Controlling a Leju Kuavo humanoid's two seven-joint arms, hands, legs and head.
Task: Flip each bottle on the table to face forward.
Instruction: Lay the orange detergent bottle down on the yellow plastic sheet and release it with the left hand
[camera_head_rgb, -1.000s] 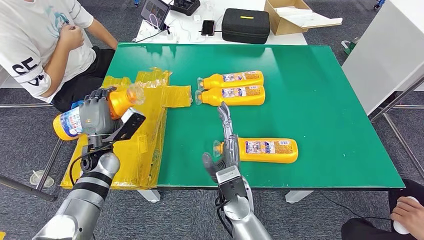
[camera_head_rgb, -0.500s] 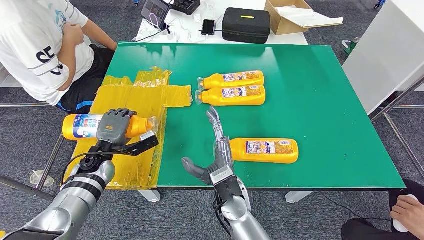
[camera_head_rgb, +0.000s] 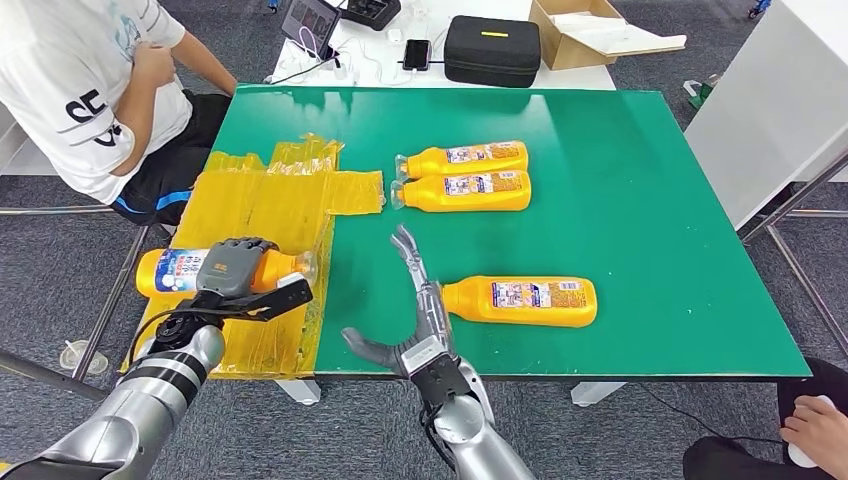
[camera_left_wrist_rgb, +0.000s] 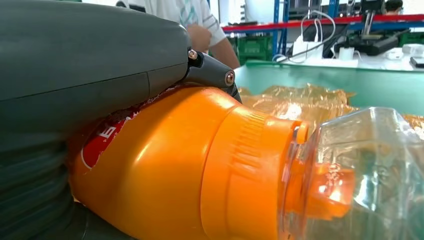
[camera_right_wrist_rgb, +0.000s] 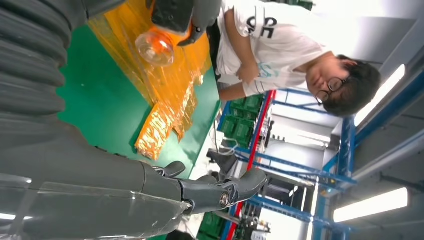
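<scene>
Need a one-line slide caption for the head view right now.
Left hand holds an orange bottle over yellow sheeting; the open right hand sits beside another bottle on the green table.

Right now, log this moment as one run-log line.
left hand: grips orange bottle over yellow sheet | right hand: open, beside near bottle | paired bottles: lying untouched

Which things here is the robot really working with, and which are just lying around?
For the job:
- held bottle, gripped by the left hand
- two bottles side by side: and
- near bottle, beside the open right hand
- green table
- yellow wrapping

Just lying about:
- black case
- cardboard box
- phone
</scene>
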